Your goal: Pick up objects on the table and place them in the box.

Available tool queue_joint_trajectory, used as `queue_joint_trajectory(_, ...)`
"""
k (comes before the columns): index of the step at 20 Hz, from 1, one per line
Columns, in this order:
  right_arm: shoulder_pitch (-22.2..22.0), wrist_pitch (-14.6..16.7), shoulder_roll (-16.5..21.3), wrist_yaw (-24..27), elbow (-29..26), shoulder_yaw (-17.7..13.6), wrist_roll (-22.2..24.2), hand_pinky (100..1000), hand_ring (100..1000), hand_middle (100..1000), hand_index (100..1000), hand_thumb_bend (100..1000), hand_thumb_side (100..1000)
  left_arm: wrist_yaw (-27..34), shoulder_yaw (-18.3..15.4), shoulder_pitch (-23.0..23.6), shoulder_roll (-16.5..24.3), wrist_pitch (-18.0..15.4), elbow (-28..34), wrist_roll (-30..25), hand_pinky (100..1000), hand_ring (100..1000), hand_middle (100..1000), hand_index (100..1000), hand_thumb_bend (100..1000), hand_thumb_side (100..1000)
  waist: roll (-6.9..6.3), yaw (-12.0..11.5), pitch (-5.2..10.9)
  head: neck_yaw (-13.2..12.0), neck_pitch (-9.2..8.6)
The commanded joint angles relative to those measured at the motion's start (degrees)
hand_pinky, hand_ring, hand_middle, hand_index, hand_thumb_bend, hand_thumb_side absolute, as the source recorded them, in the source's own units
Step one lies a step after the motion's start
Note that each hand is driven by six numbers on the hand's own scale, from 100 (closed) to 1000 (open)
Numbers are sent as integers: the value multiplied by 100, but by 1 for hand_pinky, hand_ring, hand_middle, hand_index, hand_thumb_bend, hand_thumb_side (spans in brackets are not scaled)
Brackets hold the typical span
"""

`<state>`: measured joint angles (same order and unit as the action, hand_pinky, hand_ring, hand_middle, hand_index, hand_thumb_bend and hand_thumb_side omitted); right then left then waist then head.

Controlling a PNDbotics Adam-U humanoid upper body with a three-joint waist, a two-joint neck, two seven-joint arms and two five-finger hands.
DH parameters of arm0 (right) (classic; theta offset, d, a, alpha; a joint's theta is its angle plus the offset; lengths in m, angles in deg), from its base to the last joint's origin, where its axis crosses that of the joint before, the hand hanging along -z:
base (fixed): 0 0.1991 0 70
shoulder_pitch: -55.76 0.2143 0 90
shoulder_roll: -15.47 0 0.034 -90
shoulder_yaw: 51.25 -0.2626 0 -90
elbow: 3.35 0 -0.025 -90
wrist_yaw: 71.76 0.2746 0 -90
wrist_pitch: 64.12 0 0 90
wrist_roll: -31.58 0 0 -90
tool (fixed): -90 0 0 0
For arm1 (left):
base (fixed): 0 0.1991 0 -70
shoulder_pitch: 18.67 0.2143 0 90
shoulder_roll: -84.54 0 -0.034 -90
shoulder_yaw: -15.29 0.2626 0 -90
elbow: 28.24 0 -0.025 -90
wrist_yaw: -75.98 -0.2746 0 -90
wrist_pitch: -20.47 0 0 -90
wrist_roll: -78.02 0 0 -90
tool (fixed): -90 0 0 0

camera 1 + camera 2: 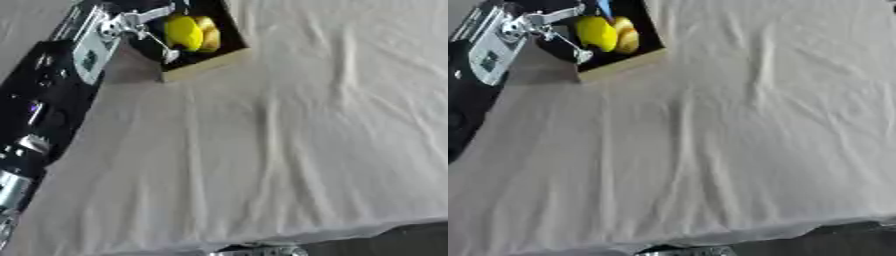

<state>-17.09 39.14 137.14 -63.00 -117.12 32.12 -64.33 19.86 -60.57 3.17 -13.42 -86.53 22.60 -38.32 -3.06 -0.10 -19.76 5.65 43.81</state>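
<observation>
My left hand (140, 25) is over the open box (206, 60) at the far left of the white tablecloth (289, 150); its fingers are open. Two yellow objects (188, 32) lie inside the box.

The dark open cardboard box (206, 59) with tan walls is cut off by the top edge, so its far side is not seen. The left hand (144, 25), silver and black, is blurred, and its fingers are partly cut off. The yellow rounded object (184, 32) and the duller yellow one (209, 35) behind it cannot be identified.
</observation>
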Motion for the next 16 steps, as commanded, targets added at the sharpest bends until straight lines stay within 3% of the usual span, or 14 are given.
queue_joint_trajectory(1,33,19,114,52,-83,-68,26,992,862,612,875,100,470,-184,-77,-110,116,-72,45,-9,873,846,808,950,457,302,34,-4,118,1,0)
queue_joint_trajectory(4,22,29,118,49,-83,-71,27,992,862,611,874,100,470,-410,-101,-108,147,-48,89,-4,900,872,832,963,599,378,40,-10,120,11,20)
queue_joint_trajectory(8,8,32,118,53,-83,-76,25,992,862,610,874,100,470,-670,-137,-112,177,33,124,-15,910,883,841,968,642,388,42,-21,122,5,30)
queue_joint_trajectory(13,-30,37,120,37,-83,-86,24,992,862,609,874,100,470,-560,-208,-87,216,111,375,35,889,868,825,955,491,317,51,-42,122,-6,31)
queue_joint_trajectory(15,-52,52,130,28,-83,-101,9,991,862,609,874,100,470,-297,-242,-36,325,159,834,132,874,854,813,947,392,254,46,-50,116,-11,21)
queue_joint_trajectory(16,-70,68,139,21,-83,-116,-7,991,862,609,874,100,470,-57,-294,33,414,220,1233,212,862,844,804,941,296,195,40,-60,108,-18,3)
